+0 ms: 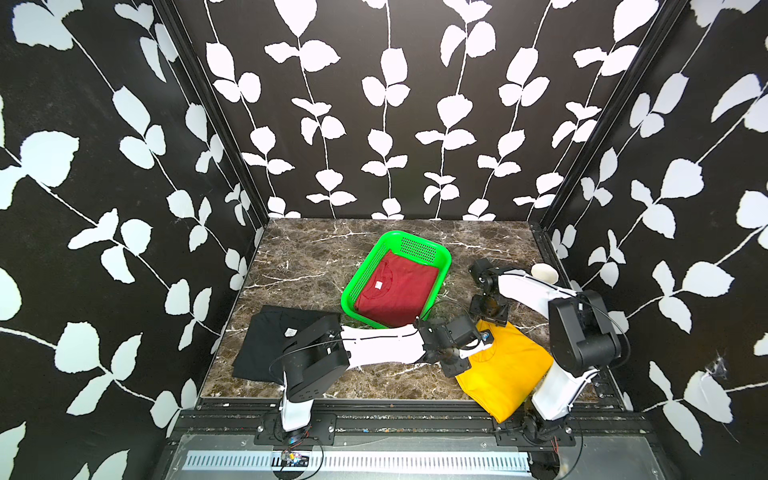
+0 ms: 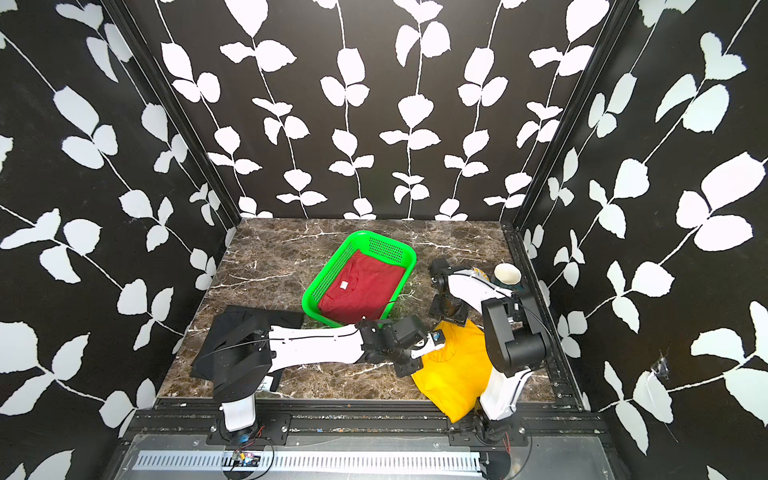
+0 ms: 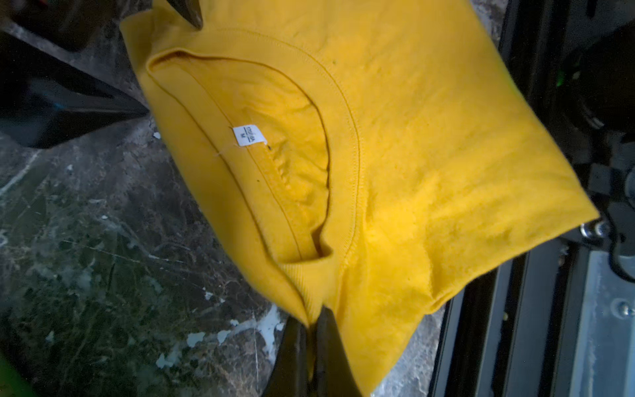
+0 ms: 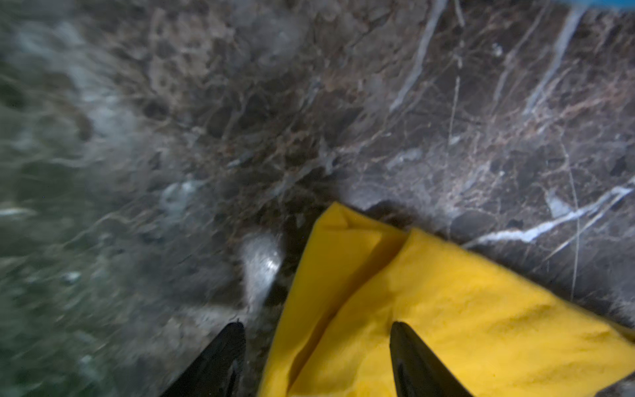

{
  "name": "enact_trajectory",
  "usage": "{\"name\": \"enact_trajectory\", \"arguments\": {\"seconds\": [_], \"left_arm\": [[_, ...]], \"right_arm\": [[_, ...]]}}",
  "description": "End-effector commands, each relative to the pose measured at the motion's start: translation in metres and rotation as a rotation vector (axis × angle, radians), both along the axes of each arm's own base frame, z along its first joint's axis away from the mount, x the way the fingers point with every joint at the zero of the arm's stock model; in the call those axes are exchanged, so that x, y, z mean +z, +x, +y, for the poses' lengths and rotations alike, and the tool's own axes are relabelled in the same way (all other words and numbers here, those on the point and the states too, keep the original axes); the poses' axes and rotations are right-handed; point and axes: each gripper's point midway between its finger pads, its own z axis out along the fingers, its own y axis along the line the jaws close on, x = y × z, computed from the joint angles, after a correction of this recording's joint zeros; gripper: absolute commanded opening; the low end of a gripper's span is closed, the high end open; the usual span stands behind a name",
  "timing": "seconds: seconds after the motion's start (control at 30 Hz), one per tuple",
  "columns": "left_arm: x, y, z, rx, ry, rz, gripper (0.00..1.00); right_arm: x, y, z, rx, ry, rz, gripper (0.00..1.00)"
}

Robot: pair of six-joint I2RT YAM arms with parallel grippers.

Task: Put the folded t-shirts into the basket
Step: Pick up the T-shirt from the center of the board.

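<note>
Top views: red shirt lies flat inside the green basket, mid-table. Black shirt lies on the marble table at left front, partly hidden by the left arm. Yellow shirt lies at right front (near corner hangs over the table's front edge).

Left wrist: left gripper is pinched tight on the yellow shirt's folded edge.

Right wrist: right gripper has its jaws apart, straddling the shirt's corner. This view is blurred.
</note>
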Motion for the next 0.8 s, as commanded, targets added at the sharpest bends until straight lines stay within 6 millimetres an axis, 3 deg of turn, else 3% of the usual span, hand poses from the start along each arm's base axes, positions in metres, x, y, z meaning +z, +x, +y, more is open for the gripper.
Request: {"name": "enact_trajectory", "arguments": {"seconds": [0.0,0.1,0.2,0.43,0.57,0.77], "left_arm": [[0.026,0.002,0.004,-0.017,-0.025,-0.071,0.0],[0.029,0.0,0.005,-0.023,-0.027,-0.089,0.0],[0.033,0.0,0.009,-0.021,-0.034,-0.1,0.0],[0.041,-0.002,0.025,0.019,-0.025,-0.093,0.0],[0.052,-0.002,0.038,0.059,-0.017,-0.083,0.0],[0.08,-0.004,0.056,0.12,-0.053,-0.075,0.0]], "right_arm": [[-0.006,0.003,-0.011,0.008,-0.08,0.034,0.65],[-0.012,0.006,-0.012,0.011,-0.093,0.056,0.56],[-0.011,0.007,-0.006,0.009,-0.065,0.05,0.33],[0.031,0.009,0.01,-0.045,0.07,-0.078,0.02],[0.071,0.01,0.029,-0.072,0.195,-0.199,0.0],[0.137,0.019,0.051,-0.006,0.203,-0.39,0.0]]}}
